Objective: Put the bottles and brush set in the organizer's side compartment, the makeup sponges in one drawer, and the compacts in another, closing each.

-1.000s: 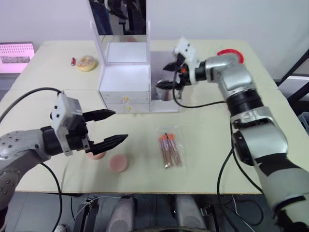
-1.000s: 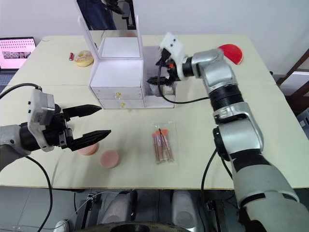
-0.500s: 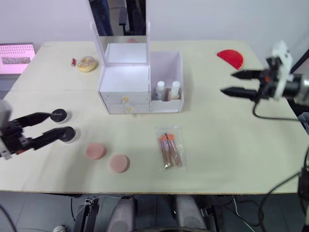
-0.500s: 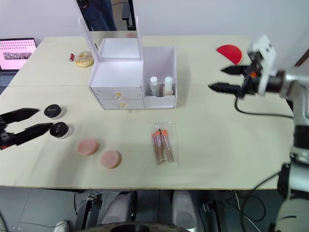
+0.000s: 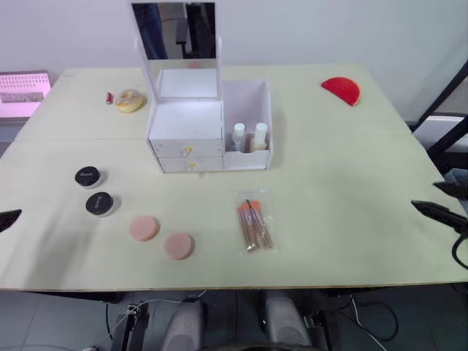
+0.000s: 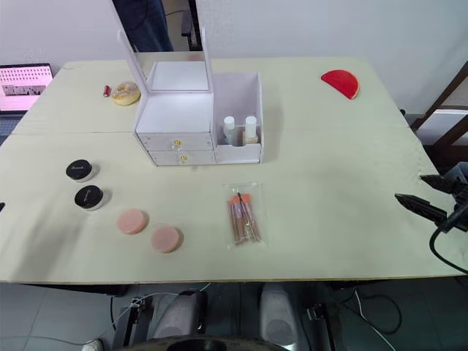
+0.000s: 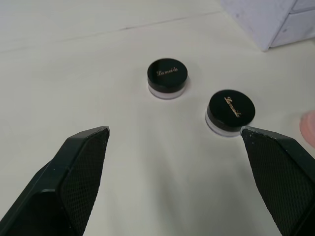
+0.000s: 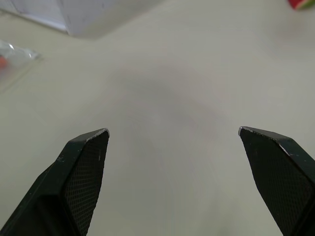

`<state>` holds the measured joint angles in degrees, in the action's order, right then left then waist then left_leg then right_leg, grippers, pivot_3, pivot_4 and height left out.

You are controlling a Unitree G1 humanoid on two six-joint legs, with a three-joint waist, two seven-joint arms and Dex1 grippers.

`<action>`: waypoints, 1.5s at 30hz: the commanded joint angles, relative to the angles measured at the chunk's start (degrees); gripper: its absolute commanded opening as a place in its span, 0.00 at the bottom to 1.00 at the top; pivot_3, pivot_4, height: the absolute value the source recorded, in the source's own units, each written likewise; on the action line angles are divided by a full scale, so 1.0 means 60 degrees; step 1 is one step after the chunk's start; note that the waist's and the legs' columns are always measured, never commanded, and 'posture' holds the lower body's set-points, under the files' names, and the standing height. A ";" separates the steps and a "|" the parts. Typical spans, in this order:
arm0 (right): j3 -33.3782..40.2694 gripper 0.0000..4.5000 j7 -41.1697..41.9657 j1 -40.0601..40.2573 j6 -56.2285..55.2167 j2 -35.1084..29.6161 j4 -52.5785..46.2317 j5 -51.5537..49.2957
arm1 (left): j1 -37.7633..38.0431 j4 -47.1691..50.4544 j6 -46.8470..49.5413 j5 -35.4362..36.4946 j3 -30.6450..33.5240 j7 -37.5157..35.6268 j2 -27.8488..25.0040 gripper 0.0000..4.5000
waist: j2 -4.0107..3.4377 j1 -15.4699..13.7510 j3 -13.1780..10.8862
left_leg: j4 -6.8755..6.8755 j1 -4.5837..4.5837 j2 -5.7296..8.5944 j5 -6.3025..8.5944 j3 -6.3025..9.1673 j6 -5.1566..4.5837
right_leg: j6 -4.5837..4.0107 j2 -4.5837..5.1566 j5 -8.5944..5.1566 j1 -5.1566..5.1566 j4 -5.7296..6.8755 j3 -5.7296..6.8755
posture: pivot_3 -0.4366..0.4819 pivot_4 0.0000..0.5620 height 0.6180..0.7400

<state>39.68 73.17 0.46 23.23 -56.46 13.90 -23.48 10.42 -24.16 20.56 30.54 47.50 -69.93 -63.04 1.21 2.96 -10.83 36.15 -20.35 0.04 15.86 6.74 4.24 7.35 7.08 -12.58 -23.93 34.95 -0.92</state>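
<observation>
Both arms back at table edges, right jaws [image 6: 431, 196] spread

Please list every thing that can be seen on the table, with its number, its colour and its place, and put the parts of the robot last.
organizer: 1, white, with mirror lid up and two shut drawers, table centre back.
bottles: 2, pale with white caps, upright in the organizer's side compartment.
brush set: 1, pink-handled brushes in clear pouch, in front of the organizer.
makeup sponges: 2, pink, round, front left.
compacts: 2, black-lidded, left of the sponges.
red half-round object: 1, far right corner.
beige round object: 1, back left.
small red item: 1, beside it.
screen: 1, pink, far left edge.
left hand: open, facing the compacts.
right hand: open, at the right table edge.
</observation>
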 commanded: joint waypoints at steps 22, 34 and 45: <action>-0.2765 0.99 -0.1920 -0.1717 0.3351 -0.0144 -0.6002 -0.3032 | -0.1583 0.7131 0.1992 0.1200 -0.4340 0.1412 0.2095 1.00 | 0.0012 -0.0152 0.0001 | 0.0000 0.0000 -0.0002 0.0003 0.0004 -0.0004 | 0.0002 -0.0005 0.0006 0.0028 -0.0007 -0.0012 | 0.48 0.27 1.00; -0.5695 1.00 -0.3268 -0.3647 0.6217 0.0225 -0.6054 -0.3667 | -0.4015 0.8385 0.2286 -0.0062 -0.9392 0.2716 0.4406 0.45 | 0.0013 -0.0354 0.0001 | 0.0011 -0.0003 0.0000 0.0005 0.0006 -0.0009 | -0.0019 -0.0023 0.0028 0.0038 -0.0035 -0.0016 | 0.48 0.27 1.00; -0.7240 1.00 -0.3692 -0.5859 1.0172 0.1436 -0.3436 -0.4146 | -0.4914 0.6375 0.1371 -0.1421 -1.1024 0.2624 0.5746 0.01 | 0.0008 -0.0351 0.0003 | 0.0010 -0.0015 -0.0001 0.0014 0.0012 -0.0032 | -0.0012 -0.0035 0.0059 0.0065 -0.0117 -0.0017 | 0.48 0.27 1.00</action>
<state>-4.12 51.62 -33.02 81.77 -48.44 -7.51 -47.18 -18.53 13.91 30.35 23.08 -17.89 -53.60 -28.69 1.26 0.86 -10.81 36.18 -20.44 0.04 15.95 6.81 4.03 7.29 6.87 -12.23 -23.55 34.24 -1.03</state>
